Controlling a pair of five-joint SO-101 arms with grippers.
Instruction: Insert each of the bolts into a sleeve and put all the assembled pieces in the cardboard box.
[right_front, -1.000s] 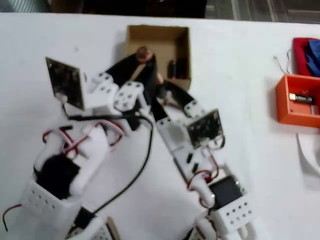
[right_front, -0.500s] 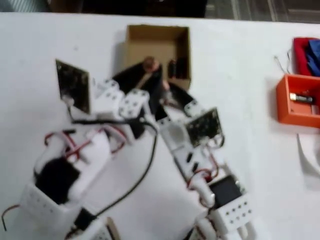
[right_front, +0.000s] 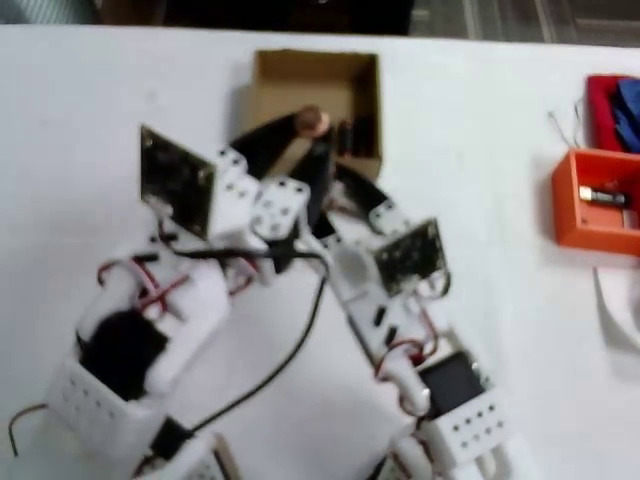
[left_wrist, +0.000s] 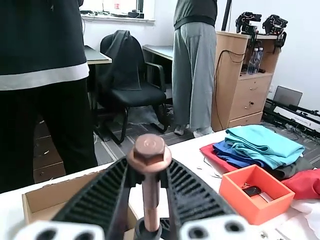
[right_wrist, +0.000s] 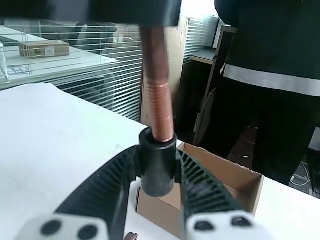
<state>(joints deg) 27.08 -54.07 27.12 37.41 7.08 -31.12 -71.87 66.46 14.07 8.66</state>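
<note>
Left gripper (left_wrist: 149, 171): clenched on the bolt (left_wrist: 149, 150); I see both ribbed black jaws pressed against the shank just under the hex head.
Bolt: copper-coloured, upright, head up. From the high view its head sits roughly over the middle of the cardboard box's opening.
Right gripper (right_wrist: 157, 161): clamped around the sleeve (right_wrist: 157, 170), one jaw on each side of it.
Sleeve: a short black cylinder, held upright directly under the bolt. I can see the threaded end of the bolt going into its top opening; how deep it goes I cannot tell.
Two arms: they meet just at 6 o'clock of the box, the left arm coming in from 8 o'clock and the right arm from 5 o'clock.
Cardboard box: open-topped, at 12 o'clock on the worktop (right_front: 500, 300), just beyond both grippers.
Dark pieces (right_front: 350, 135): standing inside the box near its 3 o'clock wall; too small for me to say what they are.
Orange tray (right_front: 565, 200): at 3 o'clock on the worktop, well apart from the arms, with a small item (right_front: 600, 197) lying in it.
Folded cloths (right_front: 612, 110): red and blue, just at 12 o'clock of the orange tray.
</note>
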